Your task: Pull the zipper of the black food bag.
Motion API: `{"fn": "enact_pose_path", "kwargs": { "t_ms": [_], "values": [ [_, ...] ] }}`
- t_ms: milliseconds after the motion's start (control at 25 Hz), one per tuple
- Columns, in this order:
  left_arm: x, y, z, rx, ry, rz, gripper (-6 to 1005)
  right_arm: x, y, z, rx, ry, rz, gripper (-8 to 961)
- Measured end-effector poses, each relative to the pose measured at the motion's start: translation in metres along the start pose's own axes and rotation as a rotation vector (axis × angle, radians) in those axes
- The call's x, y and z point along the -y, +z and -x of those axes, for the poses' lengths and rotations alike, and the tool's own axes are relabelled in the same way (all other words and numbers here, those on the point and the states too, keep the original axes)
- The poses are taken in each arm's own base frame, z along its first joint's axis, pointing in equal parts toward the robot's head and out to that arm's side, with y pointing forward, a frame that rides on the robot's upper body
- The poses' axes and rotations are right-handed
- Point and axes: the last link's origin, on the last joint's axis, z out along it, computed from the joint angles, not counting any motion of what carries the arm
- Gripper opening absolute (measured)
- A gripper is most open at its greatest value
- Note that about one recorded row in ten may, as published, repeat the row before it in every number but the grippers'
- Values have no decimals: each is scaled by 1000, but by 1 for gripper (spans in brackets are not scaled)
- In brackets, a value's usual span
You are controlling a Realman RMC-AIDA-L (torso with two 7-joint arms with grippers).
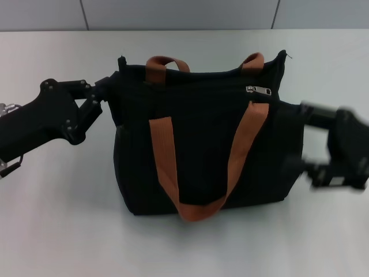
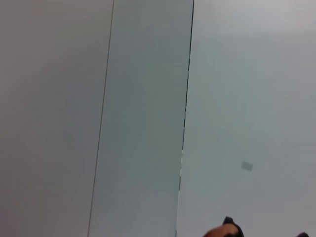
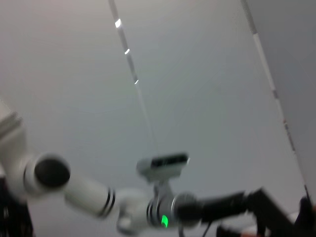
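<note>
The black food bag [image 1: 202, 144] stands upright in the middle of the white table, with two orange-brown handles. The silver zipper pull [image 1: 258, 90] lies near the right end of the zip line on the bag's upper edge. My left gripper [image 1: 109, 89] is at the bag's upper left edge, and its fingers close onto the fabric there. My right gripper [image 1: 297, 138] is beside the bag's right side, below the zipper pull. It is blurred, and its two fingers are spread apart and empty. In the left wrist view only a sliver of orange handle [image 2: 222, 231] shows.
The white table [image 1: 57, 231] surrounds the bag, and a grey wall [image 1: 173, 14] runs behind it. The right wrist view shows the robot's white arm [image 3: 89, 192] and its wrist camera [image 3: 163, 165], not the bag.
</note>
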Motion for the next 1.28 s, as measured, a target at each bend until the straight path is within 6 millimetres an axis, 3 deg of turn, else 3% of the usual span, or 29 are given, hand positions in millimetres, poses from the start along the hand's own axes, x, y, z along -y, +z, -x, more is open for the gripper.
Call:
{"fn": "enact_pose_path", "kwargs": {
  "t_ms": [120,360,400,720,880,1120,1160,1280],
  "values": [
    [0,-2,2,21,-16,6,34,-5,5,-16,-37,-32,-10,736],
    [0,-5,4,58,-52,21,34,-7,10,-45,-75,-61,-75,837],
    [2,-16,-1,90,-95,33,34,-7,11,-48,-81,-62,-77,837],
    [14,-55,-29,149,-161,54,366,2,16,-57,-132,-54,-117,837],
    [14,-65,-43,109,-144,53,540,6,19,-59,-144,-52,-133,837],
    [1,-49,-44,58,-118,152,742,7,23,-61,-145,-68,-128,838],
    [-8,-37,-36,53,-85,193,766,7,24,-62,-146,-74,-130,838],
    [-17,-28,-28,49,-58,230,836,8,25,-64,-150,-71,-137,838]
  ]
}}
